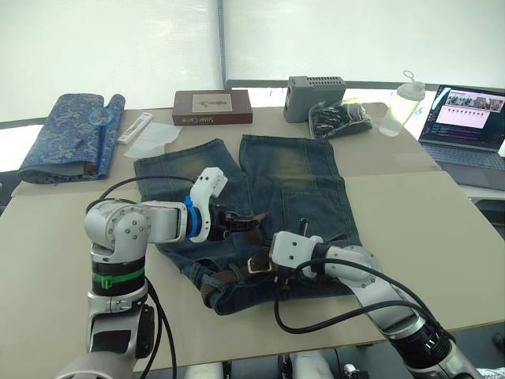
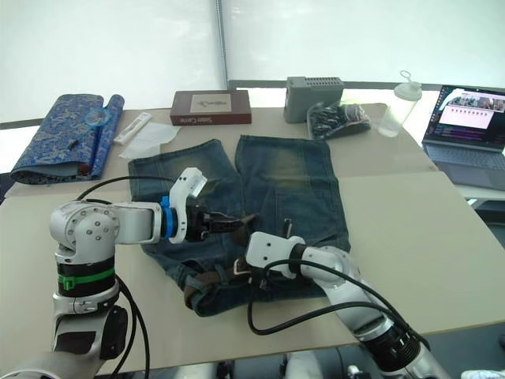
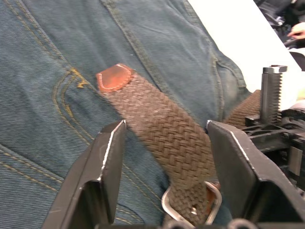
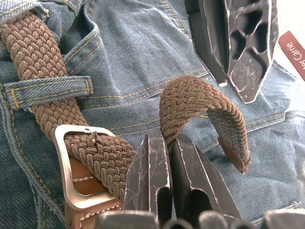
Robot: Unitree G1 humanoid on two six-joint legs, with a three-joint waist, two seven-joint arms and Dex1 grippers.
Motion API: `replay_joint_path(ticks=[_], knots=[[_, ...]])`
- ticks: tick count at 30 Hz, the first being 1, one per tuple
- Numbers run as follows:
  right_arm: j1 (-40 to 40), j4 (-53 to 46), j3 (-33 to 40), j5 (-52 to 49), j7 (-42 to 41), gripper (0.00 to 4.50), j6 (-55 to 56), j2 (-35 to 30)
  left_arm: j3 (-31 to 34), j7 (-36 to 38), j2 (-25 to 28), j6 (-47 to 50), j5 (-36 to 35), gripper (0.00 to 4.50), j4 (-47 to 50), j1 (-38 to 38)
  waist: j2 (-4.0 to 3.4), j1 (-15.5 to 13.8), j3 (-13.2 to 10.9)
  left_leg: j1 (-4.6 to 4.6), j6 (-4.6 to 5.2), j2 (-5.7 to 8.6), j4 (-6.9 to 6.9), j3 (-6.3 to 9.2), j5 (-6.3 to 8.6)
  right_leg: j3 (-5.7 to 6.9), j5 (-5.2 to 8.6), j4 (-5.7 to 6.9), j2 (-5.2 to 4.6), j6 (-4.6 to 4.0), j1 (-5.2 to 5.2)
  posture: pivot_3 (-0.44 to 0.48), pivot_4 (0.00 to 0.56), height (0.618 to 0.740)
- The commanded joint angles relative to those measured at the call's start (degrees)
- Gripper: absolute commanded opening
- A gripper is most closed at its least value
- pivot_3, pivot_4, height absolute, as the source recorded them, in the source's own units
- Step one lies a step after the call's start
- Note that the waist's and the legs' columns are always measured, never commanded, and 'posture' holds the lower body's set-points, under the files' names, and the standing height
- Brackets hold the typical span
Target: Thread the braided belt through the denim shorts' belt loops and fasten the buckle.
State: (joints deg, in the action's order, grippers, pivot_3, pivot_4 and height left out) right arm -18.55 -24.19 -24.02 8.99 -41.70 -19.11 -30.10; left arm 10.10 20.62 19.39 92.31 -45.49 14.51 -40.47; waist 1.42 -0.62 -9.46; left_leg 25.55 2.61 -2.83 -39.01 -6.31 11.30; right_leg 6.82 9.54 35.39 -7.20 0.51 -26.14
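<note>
The denim shorts [image 1: 292, 178] lie flat on the table, waistband toward me. The braided belt [image 4: 43, 52] runs along the waist under a belt loop [image 4: 47, 89] and through the silver buckle [image 4: 61, 143]. Past the buckle it arches up and ends in its leather tip [image 3: 114, 78]. My right gripper [image 4: 169, 162] is shut on the belt just beyond the buckle. My left gripper [image 3: 164, 157] hovers open over the shorts, one finger on each side of the belt's free end without squeezing it. In the head view the two grippers meet near the waistband's middle [image 1: 254, 237].
A folded blue patterned cloth [image 1: 67, 134] lies at the back left, with white paper [image 1: 154, 140] beside it. A brown box [image 1: 211, 106], a grey box [image 1: 314, 95], a black bag [image 1: 339, 118] and a bottle [image 1: 401, 106] line the back. A laptop [image 1: 465, 126] is at the right.
</note>
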Motion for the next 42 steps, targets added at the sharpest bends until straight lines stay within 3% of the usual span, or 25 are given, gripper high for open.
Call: replay_joint_path(ticks=[1, 10, 15, 26, 28, 33, 35, 40, 42], knots=[[-0.59, -1.15, 0.76, -0.21, -0.15, 0.0, 1.39, 0.43, -0.14, -2.05, -0.53, 0.19, -2.0, 2.61, 1.76, 1.22, 0.0, 0.03, 0.0, -0.01, -0.01, 0.0, 0.0, 0.0, 0.0, 0.0, 0.0, 0.02, 0.0, 0.0, 0.0, 0.0, 0.15, 0.709], [0.79, -2.33, 3.42, -3.14, -0.36, 0.0, -0.44, 0.83, 7.01, -4.62, -3.96, 0.19, -2.78, 2.61, -1.66, 4.2, 0.02, 0.04, -0.01, -0.08, -0.1, 0.0, -0.04, 0.01, -0.05, -0.03, 0.03, 0.26, 0.0, -0.05, -0.02, 0.0, 0.15, 0.709], [1.91, -2.42, 4.44, -4.0, -0.38, 0.0, -0.74, 0.9, 8.78, -4.09, -4.07, 0.19, -8.79, 2.61, -2.48, 5.41, 0.03, 0.0, -0.01, -0.08, -0.1, 0.0, -0.04, 0.02, -0.06, -0.02, 0.04, 0.29, 0.0, -0.06, -0.03, 0.0, 0.15, 0.709], [2.31, -2.5, 4.98, -5.66, -0.56, 0.0, -1.12, 1.03, 11.81, -7.11, -12.49, 0.12, -10.46, 2.61, -5.05, 7.8, 0.09, -0.06, -0.04, -0.08, -0.11, 0.02, -0.08, 0.02, -0.05, -0.01, 0.05, 0.32, -0.04, -0.07, -0.01, 0.0, 0.15, 0.709], [2.47, -2.6, 5.08, -5.86, -0.6, 0.0, -1.24, 0.96, 12.76, -7.11, -14.05, -1.0, -10.58, 2.12, -5.3, 7.54, 0.1, -0.05, -0.05, -0.08, -0.11, 0.02, -0.08, 0.03, -0.05, -0.01, 0.04, 0.32, -0.04, -0.07, -0.01, 0.0, 0.15, 0.709], [4.05, -4.53, 7.34, -10.28, -1.2, 0.0, -5.61, 1.61, 8.08, -0.91, -12.19, -5.62, -10.73, 0.2, -3.59, 9.88, 0.1, 0.03, -0.05, -0.08, -0.11, 0.01, -0.07, 0.03, -0.05, -0.01, 0.05, 0.33, -0.04, -0.08, -0.02, 0.0, 0.15, 0.709], [5.59, -7.05, 9.73, -15.15, -2.02, 0.76, -10.85, 1.9, 4.27, 4.66, -9.39, -9.86, -10.13, 0.0, -2.0, 11.41, 0.1, -0.02, -0.05, -0.08, -0.13, 0.0, -0.07, 0.02, -0.04, 0.0, 0.09, 0.33, -0.04, -0.16, -0.04, 0.0, 0.15, 0.709], [9.3, -12.47, 18.98, -20.6, -1.57, 2.35, -15.59, -1.32, -2.15, 22.64, -0.05, -15.88, -12.77, 0.0, 0.0, 13.63, 0.09, -0.14, -0.05, -0.07, -0.54, 0.0, -0.08, 0.02, 0.21, 0.01, 0.25, 0.33, -0.07, -0.43, -0.03, 0.0, 0.15, 0.709], [10.12, -13.23, 20.48, -18.3, -2.26, 2.35, -11.45, -5.16, -3.55, 28.77, 3.44, -15.76, -14.43, 0.0, -1.55, 13.33, 0.08, -0.19, -0.05, -0.06, -0.55, 0.02, -0.09, 0.0, 0.21, 0.02, 0.26, 0.33, -0.13, -0.44, -0.05, 0.0, 0.15, 0.709]])
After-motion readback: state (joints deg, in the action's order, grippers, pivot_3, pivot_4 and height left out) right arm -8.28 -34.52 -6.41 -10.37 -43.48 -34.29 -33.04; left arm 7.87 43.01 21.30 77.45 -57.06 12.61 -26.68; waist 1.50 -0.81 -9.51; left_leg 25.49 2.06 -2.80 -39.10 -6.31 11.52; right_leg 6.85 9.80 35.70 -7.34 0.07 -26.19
